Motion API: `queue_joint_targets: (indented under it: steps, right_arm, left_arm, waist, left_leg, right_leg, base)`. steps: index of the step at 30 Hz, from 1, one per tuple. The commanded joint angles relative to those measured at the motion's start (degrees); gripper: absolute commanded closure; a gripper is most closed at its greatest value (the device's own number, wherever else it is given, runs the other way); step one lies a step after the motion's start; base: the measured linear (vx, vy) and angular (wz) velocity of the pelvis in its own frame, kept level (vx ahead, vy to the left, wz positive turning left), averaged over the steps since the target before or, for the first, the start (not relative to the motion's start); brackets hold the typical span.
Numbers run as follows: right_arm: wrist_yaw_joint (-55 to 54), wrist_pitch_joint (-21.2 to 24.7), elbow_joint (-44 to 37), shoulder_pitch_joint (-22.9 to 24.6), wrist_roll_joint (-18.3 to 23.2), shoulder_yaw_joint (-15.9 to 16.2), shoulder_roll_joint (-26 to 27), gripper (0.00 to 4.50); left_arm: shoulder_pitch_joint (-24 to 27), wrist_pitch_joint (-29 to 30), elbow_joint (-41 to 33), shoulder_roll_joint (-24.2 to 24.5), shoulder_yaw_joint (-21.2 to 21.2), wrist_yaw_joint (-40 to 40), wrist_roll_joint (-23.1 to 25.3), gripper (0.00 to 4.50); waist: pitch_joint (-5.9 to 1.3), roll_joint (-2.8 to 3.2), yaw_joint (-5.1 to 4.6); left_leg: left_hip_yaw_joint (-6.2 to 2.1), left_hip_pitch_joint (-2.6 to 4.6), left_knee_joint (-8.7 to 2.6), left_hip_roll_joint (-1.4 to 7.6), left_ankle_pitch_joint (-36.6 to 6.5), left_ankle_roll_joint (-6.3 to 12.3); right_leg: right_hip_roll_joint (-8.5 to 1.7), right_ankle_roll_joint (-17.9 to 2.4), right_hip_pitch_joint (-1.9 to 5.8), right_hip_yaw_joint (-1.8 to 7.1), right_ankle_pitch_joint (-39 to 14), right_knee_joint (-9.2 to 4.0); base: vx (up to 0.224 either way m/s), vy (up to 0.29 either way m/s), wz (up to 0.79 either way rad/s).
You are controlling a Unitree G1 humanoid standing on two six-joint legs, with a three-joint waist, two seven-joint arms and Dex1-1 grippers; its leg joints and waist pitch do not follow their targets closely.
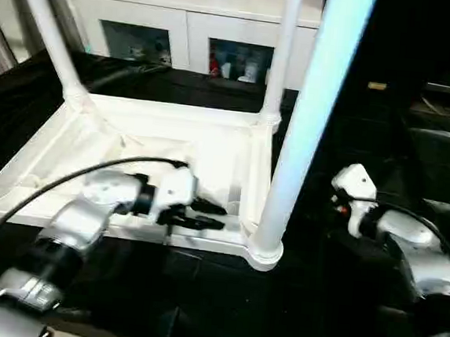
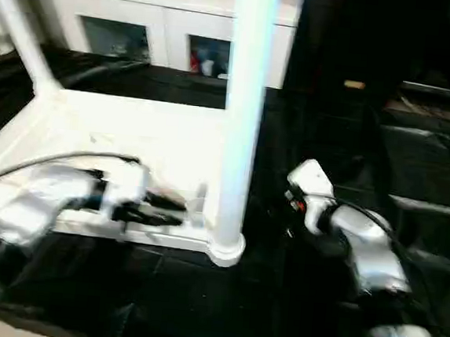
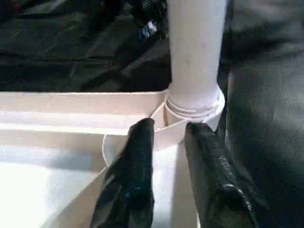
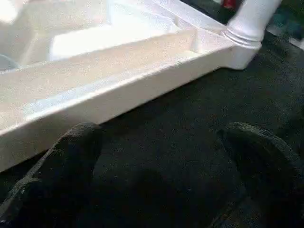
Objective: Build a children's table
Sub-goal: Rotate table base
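Observation:
The white tabletop (image 1: 166,116) lies underside up on the black cloth. Three white legs stand in its corner sockets: the near right leg (image 1: 308,120), the far right leg (image 1: 281,55) and the far left leg (image 1: 44,26). My left gripper (image 1: 219,217) reaches inside the tabletop's near rim, pointing at the near right socket (image 3: 194,107). Its black fingers (image 3: 137,161) stand a narrow gap apart with nothing gripped, their tips just short of the leg's base. My right gripper (image 4: 161,142) hovers over the cloth to the right of the tabletop's rim (image 4: 118,90), fingers spread wide and empty.
A white cabinet (image 1: 182,23) with glass doors stands behind the work area. Black cloth (image 1: 198,292) covers the surface around the tabletop. A black cable (image 1: 66,178) arcs over my left forearm. Dark shelving or folds (image 1: 441,132) sit at the right.

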Motion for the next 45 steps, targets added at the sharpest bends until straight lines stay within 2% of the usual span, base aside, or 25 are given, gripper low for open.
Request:
queue_joint_targets:
  steps: [1,2,4,6,7,9,10,11,12,13,14,15,19,20,22,25,28,29,30,32,34,35,37,40,45]
  right_arm:
    - [-2.6,-1.0,1.3,-1.4,-0.5,-0.7,0.7,0.00]
    - [-5.1,-1.8,2.5,-2.6,-0.8,-1.1,1.8,0.00]
    - [-6.5,-2.4,3.3,-3.2,-1.1,-1.4,2.3,0.00]
    - [-8.3,-3.4,4.6,-4.8,-0.5,-2.2,4.2,0.00]
    - [-9.5,-4.0,5.6,-5.8,-0.7,-2.3,5.2,0.00]
    - [-10.2,-4.3,6.2,-6.3,-1.1,-2.2,5.6,0.00]
    - [-11.8,-4.8,7.6,-7.5,-1.3,-2.4,6.5,0.00]
    - [-12.6,-5.3,8.9,-8.6,-1.3,-2.5,7.3,0.00]
    - [-13.1,-5.9,10.4,-9.9,-1.1,-2.6,8.4,0.00]
    - [-13.2,-6.6,11.6,-11.0,-0.9,-2.4,9.3,0.00]
    - [-13.0,-7.5,12.5,-11.9,-0.9,-2.1,10.0,0.00]
    - [-12.9,-7.9,12.9,-12.3,-0.9,-1.9,10.4,0.00]
    - [-10.8,-10.5,16.2,-14.6,-1.1,-1.3,12.3,0.00]
    - [-10.2,-11.7,17.4,-15.1,-2.3,-0.1,12.6,0.00]
    - [-10.3,-12.5,18.4,-15.5,-3.7,1.1,12.6,0.00]
    - [-11.2,-14.6,22.1,-17.3,-8.5,4.7,12.5,0.00]
    - [-13.9,-15.0,25.1,-19.2,-14.2,8.6,11.9,0.00]
    - [-15.3,-14.0,26.6,-20.2,-16.6,10.3,11.8,0.00]
    - [-15.4,-13.9,26.8,-20.3,-16.8,10.5,11.7,0.00]
    - [-16.1,-12.3,29.4,-22.1,-20.3,13.8,11.4,0.00]
    - [-16.0,-11.9,29.9,-22.5,-21.0,14.4,11.4,0.00]
    - [-15.6,-11.5,30.7,-23.1,-22.3,15.7,11.3,0.00]
    - [-15.3,-11.4,32.0,-24.1,-24.5,17.4,11.2,0.00]
    - [-12.6,-11.4,33.7,-25.1,-26.7,19.4,11.2,0.00]
    - [-5.7,-11.4,33.5,-23.6,-27.0,21.4,10.4,0.00]
  left_arm:
    - [1.0,5.0,-4.6,1.6,3.1,1.4,-2.4,3.03]
    - [3.0,9.0,-8.2,3.5,4.4,2.0,-3.4,2.92]
    - [4.2,11.0,-10.3,4.6,4.8,2.4,-3.6,2.74]
    - [8.6,17.2,-17.7,7.4,6.6,2.7,-7.4,2.58]
    - [11.4,20.6,-22.0,9.4,7.4,2.6,-9.5,2.47]
    - [12.6,22.0,-23.9,10.3,7.7,2.6,-10.3,2.37]
    - [14.9,23.4,-25.9,11.9,8.2,2.6,-10.0,2.21]
    - [16.8,24.7,-27.6,13.2,8.7,2.8,-9.6,2.12]
    - [19.2,26.3,-29.2,14.7,9.3,3.3,-8.8,1.96]
    - [21.0,27.5,-30.3,15.7,9.7,4.1,-7.9,1.96]
    - [22.8,28.3,-31.0,16.5,9.9,4.7,-7.0,1.87]
    - [23.5,28.6,-31.3,16.8,9.9,4.9,-6.6,1.77]
    - [26.3,28.8,-31.5,18.5,8.1,9.5,-2.1,1.55]
    - [26.4,28.8,-31.0,17.8,8.0,12.2,-1.0,1.35]
    - [26.1,27.9,-30.3,16.9,7.8,14.3,0.4,1.23]
    - [25.5,28.7,-29.8,15.0,7.5,18.1,2.1,1.01]
    - [24.9,28.6,-29.3,14.0,6.6,19.9,3.7,0.83]
    - [24.4,28.1,-28.8,13.4,6.3,21.1,4.3,0.80]
    - [24.3,28.1,-28.7,13.3,6.3,21.3,4.3,0.64]
    - [23.5,27.6,-27.8,12.3,5.7,23.6,5.7,0.50]
    - [23.4,27.6,-27.7,12.1,5.7,24.0,6.0,0.39]
    - [23.3,27.6,-27.6,11.7,5.6,24.7,6.3,0.27]
    - [23.3,28.3,-27.4,11.2,5.4,25.7,6.9,0.07]
    - [24.2,28.8,-28.0,11.4,5.2,25.9,7.1,0.01]
    - [25.7,29.5,-29.1,12.2,5.3,26.1,7.3,0.01]
  waist:
    - [-3.91,-0.96,-0.21]
    - [-3.88,-0.88,-0.40]
    - [-3.76,-0.95,-0.67]
    - [-3.65,-1.32,-1.00]
    - [-3.72,-1.31,-1.18]
    - [-3.53,-1.19,-1.37]
    - [-3.44,-1.67,-1.58]
    - [-3.51,-1.41,-1.47]
    - [-3.13,-1.79,-1.84]
    - [-3.04,-1.88,-1.92]
    - [-2.96,-1.99,-2.06]
    - [-2.93,-1.70,-2.07]
    - [-3.00,-1.88,-1.90]
    - [-3.04,-1.84,-1.76]
    - [-3.10,-1.76,-1.61]
    - [-3.21,-1.95,-1.64]
    - [-3.13,-1.92,-1.67]
    - [-2.97,-1.80,-1.61]
    - [-2.90,-1.98,-1.65]
    - [-2.84,-2.14,-1.64]
    - [-2.81,-2.01,-1.47]
    - [-2.74,-2.16,-1.64]
    - [-2.69,-2.21,-1.56]
    - [-2.63,-2.41,-1.45]
    - [-2.85,-2.36,-1.51]
  left_leg:
    - [0.00,0.42,-3.62,1.17,-4.9,2.36]
    - [-0.07,0.42,-3.70,1.21,-5.1,2.20]
    - [-0.04,0.46,-3.72,1.13,-5.4,2.29]
    - [0.02,0.39,-3.86,1.12,-5.4,2.23]
    - [-0.06,0.43,-3.87,1.24,-5.3,2.11]
    - [0.12,0.65,-3.84,1.11,-5.2,2.42]
    - [0.16,0.55,-3.96,1.09,-5.6,2.39]
    - [0.06,0.61,-3.91,1.13,-5.6,2.22]
    - [-0.04,0.46,-4.25,1.11,-7.6,1.81]
    - [0.02,0.54,-4.31,1.12,-8.3,1.58]
    - [0.10,0.88,-4.32,1.26,-9.3,1.13]
    - [0.04,0.94,-4.44,1.26,-9.2,0.77]
    - [0.00,0.95,-4.47,1.28,-9.2,0.54]
    - [0.10,1.15,-4.38,1.32,-9.2,0.43]
    - [0.08,1.19,-4.36,1.27,-8.9,0.27]
    - [0.08,0.86,-4.23,1.12,-8.3,-0.26]
    - [0.09,0.85,-4.15,1.04,-8.8,-0.55]
    - [0.08,0.93,-4.19,1.01,-9.9,-0.96]
    - [0.07,0.89,-4.23,1.00,-11.1,-1.15]
    - [-0.05,0.96,-4.31,1.01,-12.1,-1.45]
    - [0.00,1.19,-4.30,1.06,-12.9,-1.50]
    - [-0.16,0.94,-4.39,1.05,-13.9,-1.72]
    - [-0.14,1.08,-4.35,1.10,-14.4,-1.66]
    - [-0.17,1.14,-4.40,1.18,-15.0,-1.61]
    - [-0.34,0.84,-4.41,1.26,-14.0,-1.20]
  right_leg:
    - [-3.69,-14.0,3.05,2.11,-1.8,-3.47]
    - [-3.78,-14.1,3.06,2.15,-2.0,-3.37]
    - [-3.64,-14.0,2.97,2.14,-2.6,-3.54]
    - [-3.68,-13.8,3.06,2.21,-3.5,-3.54]
    - [-3.75,-14.0,3.04,2.19,-3.4,-3.30]
    - [-3.41,-14.0,2.68,2.21,-3.6,-3.48]
    - [-3.40,-14.1,2.81,2.23,-4.1,-3.65]
    - [-3.55,-14.1,2.75,2.26,-4.3,-3.47]
    - [-3.61,-13.3,2.73,2.24,-7.8,-3.72]
    - [-3.55,-12.9,2.61,2.27,-9.2,-3.94]
    - [-3.53,-12.6,2.33,2.41,-10.2,-4.11]
    - [-3.42,-12.5,2.31,2.45,-9.9,-4.05]
    - [-3.31,-12.8,2.36,2.47,-6.2,-3.72]
    - [-3.30,-12.9,2.21,2.52,-5.3,-3.67]
    - [-3.32,-13.3,2.28,2.51,-4.3,-3.60]
    - [-3.44,-13.8,2.68,2.52,-3.2,-3.43]
    - [-3.41,-13.8,2.60,2.58,-4.1,-3.56]
    - [-3.42,-13.6,2.48,2.60,-6.3,-3.77]
    - [-3.46,-13.2,2.53,2.67,-7.7,-3.89]
    - [-3.42,-12.7,2.40,2.63,-10.0,-4.02]
    - [-3.53,-12.4,2.22,2.75,-10.9,-4.18]
    - [-3.49,-11.9,2.29,2.69,-12.5,-4.14]
    - [-3.57,-11.7,2.06,2.79,-13.6,-4.27]
    - [-3.52,-11.5,1.86,2.80,-14.3,-4.30]
    - [-3.47,-11.5,2.13,2.72,-11.6,-3.95]
  base:
    - [0.000,0.000,0.00]
    - [0.000,0.000,0.00]
    - [0.000,0.000,0.00]
    - [0.000,0.000,0.00]
    - [0.000,0.000,0.00]
    - [0.000,0.000,0.00]
    - [0.000,0.000,0.00]
    - [0.000,0.000,0.00]
    - [0.000,0.000,0.00]
    - [0.000,0.000,0.00]
    - [0.000,0.000,0.00]
    - [0.000,0.000,0.00]
    - [0.000,0.000,0.00]
    - [0.000,0.000,0.00]
    - [0.000,0.000,0.00]
    - [0.000,0.000,0.00]
    - [0.000,0.000,0.00]
    - [0.000,0.000,0.00]
    - [0.000,0.000,0.00]
    - [0.000,0.000,0.00]
    - [0.000,0.000,0.00]
    - [0.000,0.000,0.00]
    - [0.000,0.000,0.00]
    - [0.000,0.000,0.00]
    - [0.000,0.000,0.00]
